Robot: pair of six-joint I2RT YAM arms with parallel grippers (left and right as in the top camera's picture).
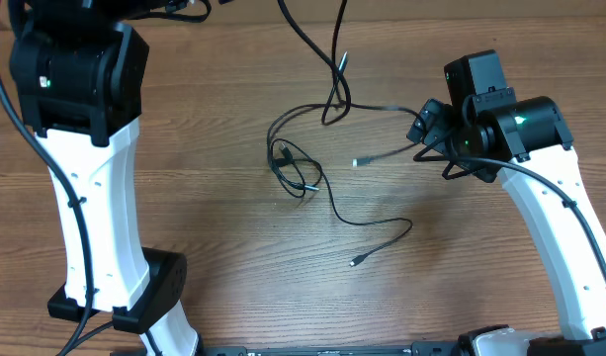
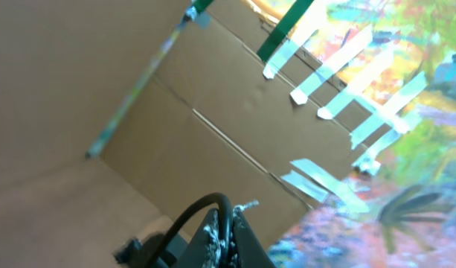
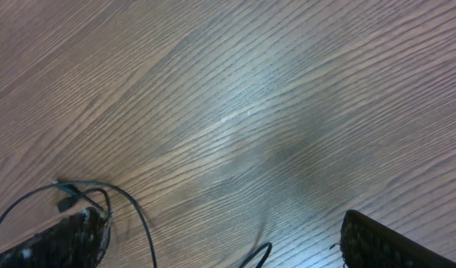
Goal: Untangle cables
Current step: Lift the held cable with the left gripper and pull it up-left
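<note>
- Thin black cables: lying mid-table on the brown wood-grain table, between the two arms. The small knot of loops sits slightly left of centre.
- Long axis of the spread runs far-to-near. One cord comes in over the far edge and drops toward the knot.
- Far plug points at the far edge.
- Silver-tipped plug points left. Its cord runs right, toward the right gripper.
- Loose tail snakes from the knot toward the near edge, ending at the near plug, which points near-left.
- Right gripper: fingers spread wide, holding nothing, well above the table at the right end of the cables. In the wrist view a cable loop lies just beside one finger; contact can't be told.
- Left gripper: closed, a black cable seen in it, facing a brown cardboard wall with pale tape strips.
- White left arm stands well left of the cables; white right arm well right.
</note>
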